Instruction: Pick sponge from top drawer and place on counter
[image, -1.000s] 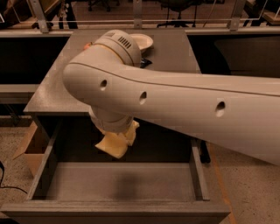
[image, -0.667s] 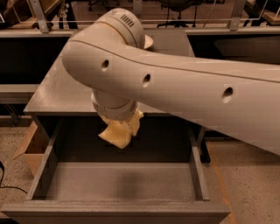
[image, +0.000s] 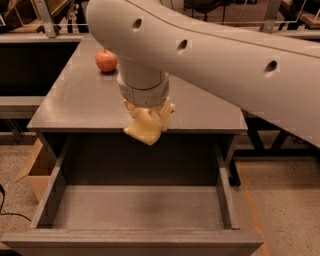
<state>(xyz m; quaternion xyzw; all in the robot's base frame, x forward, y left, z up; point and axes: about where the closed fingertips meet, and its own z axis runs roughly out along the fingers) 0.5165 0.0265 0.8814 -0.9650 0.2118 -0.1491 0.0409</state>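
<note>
My gripper (image: 150, 120) hangs under the large white arm, above the front edge of the counter (image: 80, 100). It is shut on the sponge (image: 142, 131), a pale yellow soft block that hangs from the fingers and overlaps the counter's front lip. The top drawer (image: 135, 207) is pulled open below, a wide grey tray with nothing showing inside it. The sponge is well above the drawer floor.
A red apple (image: 106, 60) sits on the counter at the back left. A cardboard box (image: 35, 167) stands on the floor left of the drawer. The white arm (image: 225, 60) covers the counter's right back part. Dark tables and rails stand behind.
The gripper has risen with the sponge from over the drawer to the counter's front edge. The arm has lifted, uncovering the apple.
</note>
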